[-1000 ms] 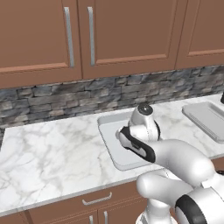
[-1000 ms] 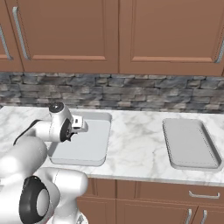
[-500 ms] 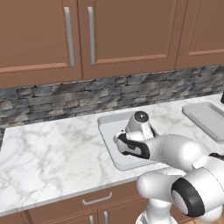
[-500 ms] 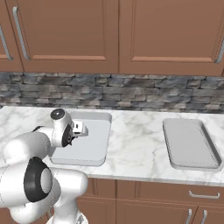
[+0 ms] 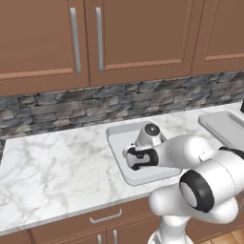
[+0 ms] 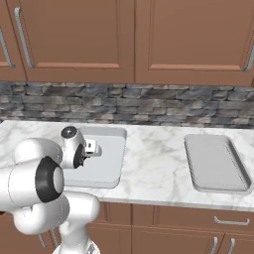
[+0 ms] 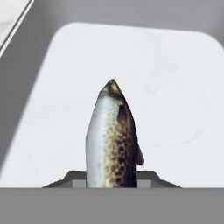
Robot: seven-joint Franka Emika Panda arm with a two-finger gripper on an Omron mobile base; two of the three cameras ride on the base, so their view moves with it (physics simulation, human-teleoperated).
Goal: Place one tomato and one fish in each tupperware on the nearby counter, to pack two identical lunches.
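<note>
In the left base view the arm bends low over the white marble surface, and the claw hangs over the nearer tupperware, a shallow pale grey tray whose floor around and below the claw looks bare; what the claw carries cannot be made out here, since the wrist covers it. The second tupperware lies well apart to the claw's right, near the edge of the picture, and its visible part holds nothing. In the right base view the claw sits above the left part of the nearer tupperware, the tray's open floor to its right is plain grey, and the second tupperware rests well off to the right on the same surface, with nothing lying in it. In the hand view the claw is clenched on a fish, silvery on one flank and brown-speckled on the other, which sticks straight out from between the finger tips with its pointed end away from the claw. Beyond the fish lies the pale floor of the tupperware, bare, with its grey rim running along the left and top and a strip of marble past the upper left corner.
</note>
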